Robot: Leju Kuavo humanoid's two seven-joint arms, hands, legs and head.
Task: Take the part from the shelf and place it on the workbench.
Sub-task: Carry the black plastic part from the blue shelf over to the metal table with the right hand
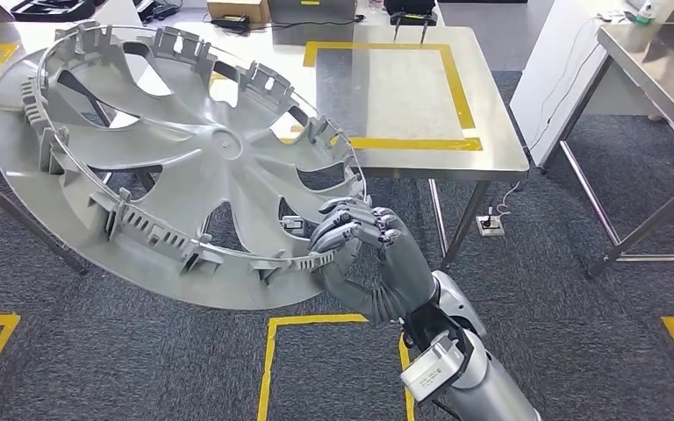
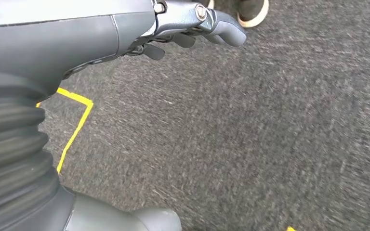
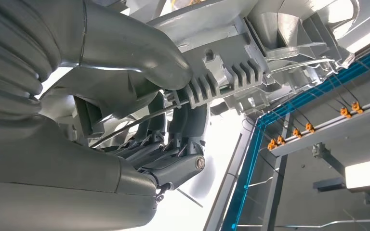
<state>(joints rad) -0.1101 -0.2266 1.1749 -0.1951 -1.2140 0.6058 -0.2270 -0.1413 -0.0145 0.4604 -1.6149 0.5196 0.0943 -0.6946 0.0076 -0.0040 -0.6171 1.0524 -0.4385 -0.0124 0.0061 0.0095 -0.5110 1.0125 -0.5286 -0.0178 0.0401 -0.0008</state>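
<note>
The part is a large silver wheel cover (image 1: 175, 167) with curved spokes and clips round its rim, carried tilted in the air. My right hand (image 1: 364, 241) grips its lower right rim, fingers curled over the edge. From the right wrist view, the thumb and dark fingers (image 3: 173, 139) clamp a ribbed clip of the wheel cover (image 3: 221, 82). The steel workbench (image 1: 491, 149) with a yellow taped rectangle stands ahead, partly behind the cover. My left hand (image 2: 192, 24) hangs over grey carpet, fingers loosely curled, holding nothing.
A second steel table (image 1: 658, 61) stands at the right, with a white panel beside it. Grey carpet (image 1: 579, 333) with yellow tape marks lies below. A black device (image 1: 411, 16) sits at the workbench's far edge. A person's shoe (image 2: 253, 12) is near my left hand.
</note>
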